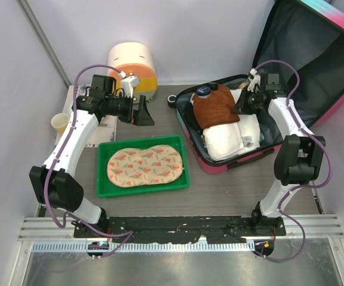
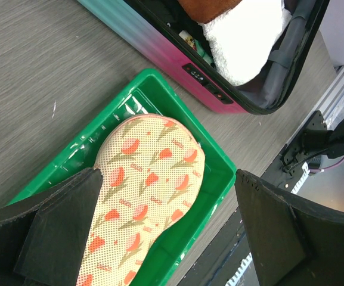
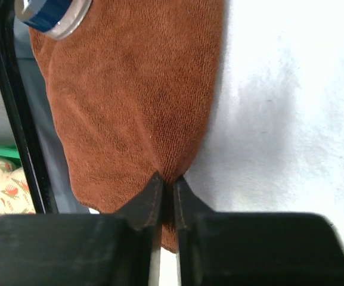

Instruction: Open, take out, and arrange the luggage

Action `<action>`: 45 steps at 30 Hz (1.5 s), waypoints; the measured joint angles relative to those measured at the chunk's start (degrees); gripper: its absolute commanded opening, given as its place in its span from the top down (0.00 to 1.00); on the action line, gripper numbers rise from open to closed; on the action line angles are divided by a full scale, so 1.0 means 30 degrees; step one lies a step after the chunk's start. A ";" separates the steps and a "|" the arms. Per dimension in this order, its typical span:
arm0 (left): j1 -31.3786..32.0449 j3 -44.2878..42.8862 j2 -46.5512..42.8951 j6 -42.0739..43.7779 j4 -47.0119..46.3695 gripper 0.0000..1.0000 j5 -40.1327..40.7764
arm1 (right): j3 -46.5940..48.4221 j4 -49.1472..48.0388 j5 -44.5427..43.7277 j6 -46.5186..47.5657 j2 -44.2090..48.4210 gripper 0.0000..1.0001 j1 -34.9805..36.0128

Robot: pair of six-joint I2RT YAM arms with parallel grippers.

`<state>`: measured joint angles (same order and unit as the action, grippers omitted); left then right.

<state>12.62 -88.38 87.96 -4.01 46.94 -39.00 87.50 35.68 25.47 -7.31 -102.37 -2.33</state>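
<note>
- The luggage (image 1: pixel 315 53) is showing a shell fading from turquoise to pink, a dark grey lining and a black zip edge.
- The folded towel (image 1: pixel 214 106) on top is showing a plain rusty brown.
- The towel under it (image 1: pixel 228 138) is showing plain white.
- The cap (image 1: pixel 203 91) beside the brown towel is showing dark blue.
- The tray (image 1: pixel 142 189) is showing glossy bright green.
- The pad (image 1: pixel 145 165) in it is wearing a cream ground dotted with orange-red tulips and green leaves.
- The round box (image 1: pixel 133 62) is showing cream above orange.
- The table (image 1: pixel 231 190) is showing a grey wood grain.
- The left fingers (image 2: pixel 58 238) are showing matt black.
</note>
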 measured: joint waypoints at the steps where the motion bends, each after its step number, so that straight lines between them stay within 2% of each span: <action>1: 0.0007 0.0000 0.0000 0.0000 0.0000 0.00 0.0007 | 0.0000 0.0007 0.0138 -0.0080 0.0044 0.99 -0.0153; 6: 0.0007 0.0000 0.0000 0.0000 0.0000 0.00 0.0022 | -0.0160 0.0211 0.0896 -0.0321 0.0590 0.99 -0.0976; 17: 0.0204 -0.0117 0.0000 0.0627 0.0255 0.01 0.0204 | -0.1202 0.1115 0.2929 -0.1202 0.3985 0.99 -0.2433; 26: 0.1938 -0.2004 0.0240 0.2951 0.1377 0.00 0.1508 | -0.1953 0.1362 0.4962 -0.3177 0.5916 0.99 -0.3126; 39: 0.4969 -0.5501 0.3140 0.3978 0.2222 0.01 0.2535 | -0.2113 -0.1158 0.7796 -0.6652 0.7395 0.99 -0.3745; 45: 0.6368 -0.6266 0.3286 0.3577 0.1821 0.00 0.3002 | -0.3512 -0.4430 0.8109 -0.9464 0.9522 0.99 -0.3752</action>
<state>31.73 -107.18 97.82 6.72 52.40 -30.00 76.97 22.39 49.80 -35.70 -73.80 -13.58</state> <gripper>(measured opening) 0.995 0.045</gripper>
